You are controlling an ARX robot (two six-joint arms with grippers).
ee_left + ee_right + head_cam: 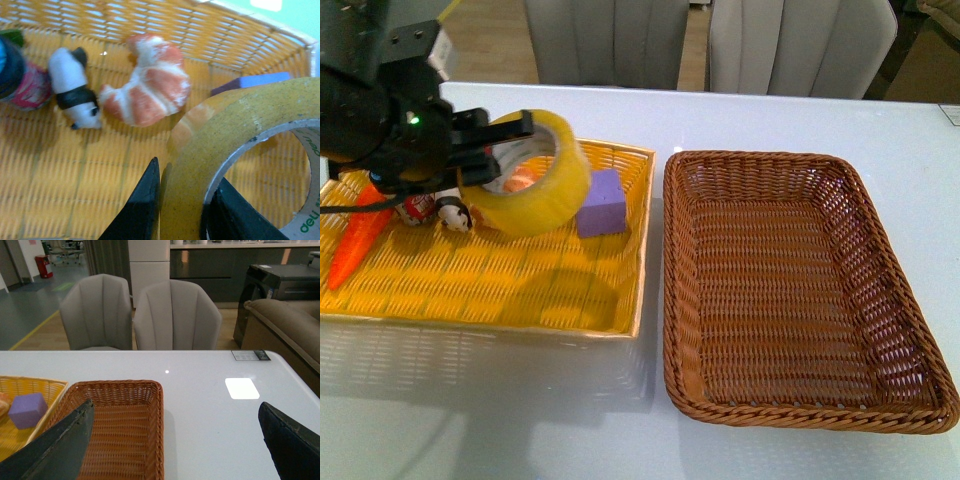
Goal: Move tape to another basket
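The tape, a wide yellowish roll with a white core, hangs tilted above the back of the yellow basket. My left gripper is shut on it. In the left wrist view one black finger sits outside the roll's wall and the other inside the core, the gripper pinching that wall. The dark brown wicker basket lies empty to the right. My right gripper is open with nothing between its fingers, pointing almost level across the brown basket and the white table.
In the yellow basket lie a purple block, an orange carrot, a small panda figure and a croissant toy. Grey chairs stand behind the white table.
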